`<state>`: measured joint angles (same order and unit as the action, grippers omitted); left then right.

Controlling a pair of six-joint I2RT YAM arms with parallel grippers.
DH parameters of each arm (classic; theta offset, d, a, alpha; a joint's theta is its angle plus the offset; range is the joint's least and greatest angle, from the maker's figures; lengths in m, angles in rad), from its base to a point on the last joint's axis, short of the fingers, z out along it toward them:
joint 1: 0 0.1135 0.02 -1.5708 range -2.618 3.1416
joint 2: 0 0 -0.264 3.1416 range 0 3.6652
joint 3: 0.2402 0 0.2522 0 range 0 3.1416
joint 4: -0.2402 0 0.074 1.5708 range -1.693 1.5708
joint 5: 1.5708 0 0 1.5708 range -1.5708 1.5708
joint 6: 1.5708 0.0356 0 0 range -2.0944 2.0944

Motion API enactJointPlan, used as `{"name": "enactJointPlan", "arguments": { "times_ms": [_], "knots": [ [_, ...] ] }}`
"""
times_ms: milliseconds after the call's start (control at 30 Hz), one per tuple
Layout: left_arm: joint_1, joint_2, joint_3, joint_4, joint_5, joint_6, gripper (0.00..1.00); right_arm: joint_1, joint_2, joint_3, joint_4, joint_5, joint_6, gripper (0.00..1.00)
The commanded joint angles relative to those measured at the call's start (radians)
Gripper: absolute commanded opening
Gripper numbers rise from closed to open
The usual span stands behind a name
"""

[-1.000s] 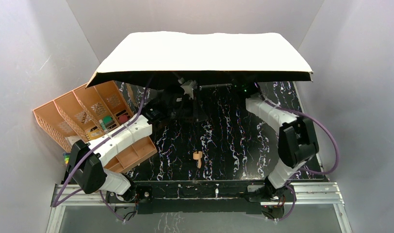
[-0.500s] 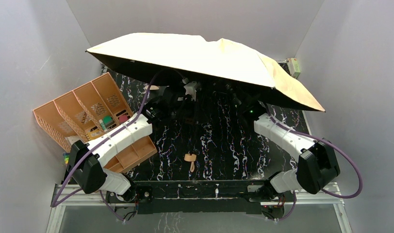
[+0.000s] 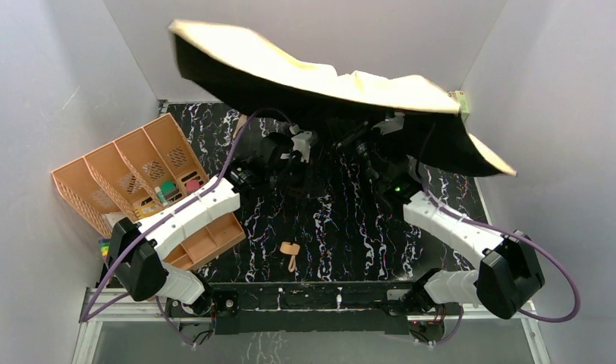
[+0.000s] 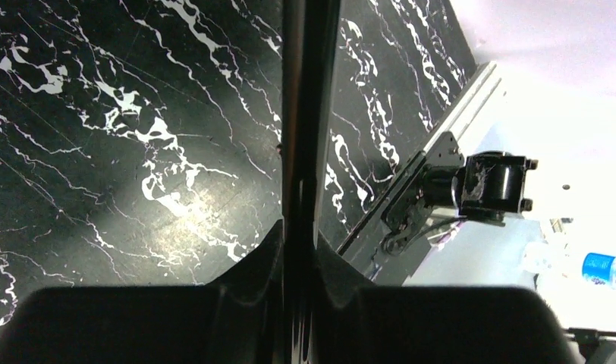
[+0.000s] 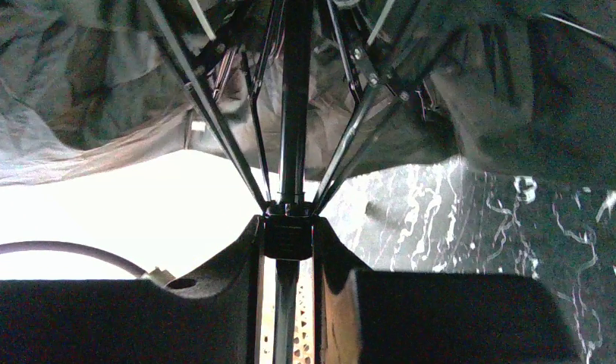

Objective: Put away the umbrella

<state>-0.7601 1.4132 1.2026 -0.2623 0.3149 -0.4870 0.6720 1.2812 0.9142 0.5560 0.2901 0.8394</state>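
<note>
Jaws of my left gripper pinch the black shaft of the tan-and-black folding fabric umbrella; my right gripper's jaws clamp its rib hub, canopy spread just beyond them.

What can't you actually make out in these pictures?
- Top view: the umbrella canopy shadows the grip points of the left pincer and right pincer.
- Left wrist view: the frame edge cuts off the shaft.
- Top view: items in the orange organizer are too small to identify.

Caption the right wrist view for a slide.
Right tool grips the umbrella at its runner, ribs fanning into the slack black canopy above the marbled table.
</note>
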Motion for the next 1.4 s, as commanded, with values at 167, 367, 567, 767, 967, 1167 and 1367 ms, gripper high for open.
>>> {"name": "enactJointPlan", "arguments": {
  "times_ms": [167,367,567,767,967,1167,1367],
  "knots": [
    [0.068,0.006,0.174,0.229,-0.212,0.026,0.00,0.206,-0.113,-0.159,-0.146,-0.008,0.137,0.00],
    [0.068,-0.001,0.159,0.205,-0.178,0.031,0.00,0.213,-0.147,-0.165,-0.135,0.076,0.144,0.00],
    [0.068,-0.090,0.009,0.205,-0.076,-0.007,0.44,0.212,-0.136,-0.107,-0.085,0.213,0.147,0.00],
    [0.064,-0.215,-0.096,0.083,-0.012,-0.019,0.85,0.211,-0.087,-0.069,-0.008,0.328,0.161,0.00],
    [0.059,-0.363,-0.190,-0.052,-0.021,-0.037,0.98,0.209,-0.001,-0.012,-0.003,0.393,0.211,0.00],
    [0.056,-0.446,-0.256,-0.178,-0.019,-0.040,0.98,0.207,0.045,0.010,0.037,0.389,0.205,0.00],
    [0.056,-0.482,-0.286,-0.291,-0.031,0.004,0.95,0.205,0.075,0.047,-0.010,0.387,0.271,0.00]
  ]
}}
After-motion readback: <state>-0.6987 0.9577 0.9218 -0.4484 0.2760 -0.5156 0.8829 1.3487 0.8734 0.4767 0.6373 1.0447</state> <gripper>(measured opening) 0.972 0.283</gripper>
